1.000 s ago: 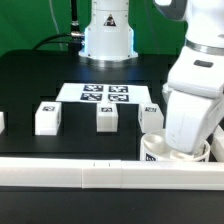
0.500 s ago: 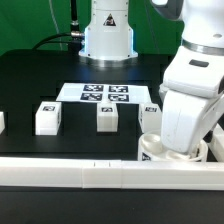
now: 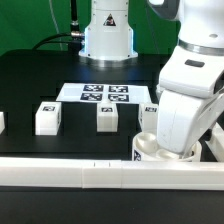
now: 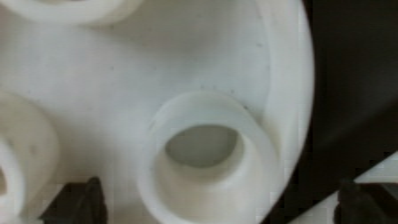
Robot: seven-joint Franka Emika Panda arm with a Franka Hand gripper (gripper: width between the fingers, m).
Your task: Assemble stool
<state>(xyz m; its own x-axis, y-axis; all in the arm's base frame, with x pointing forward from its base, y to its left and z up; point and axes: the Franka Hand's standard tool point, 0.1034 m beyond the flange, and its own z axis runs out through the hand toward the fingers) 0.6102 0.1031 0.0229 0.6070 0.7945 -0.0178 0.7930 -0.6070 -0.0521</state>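
In the exterior view the arm bends low over the front corner of the black worktop, at about 4 o'clock from the marker board. The end effector sits right at the seat disc, which lies on the worktop against the long white rail. The wrist housing hides the fingers there. The wrist view is filled by the disc's white face and its round sockets, with only a dark sliver of a finger at the edge, but the jaws stand wide open, not closed on the disc. One leg block stands at 7 o'clock from the marker board and a second at 6 o'clock. A third is at 5 o'clock, half hidden behind the arm.
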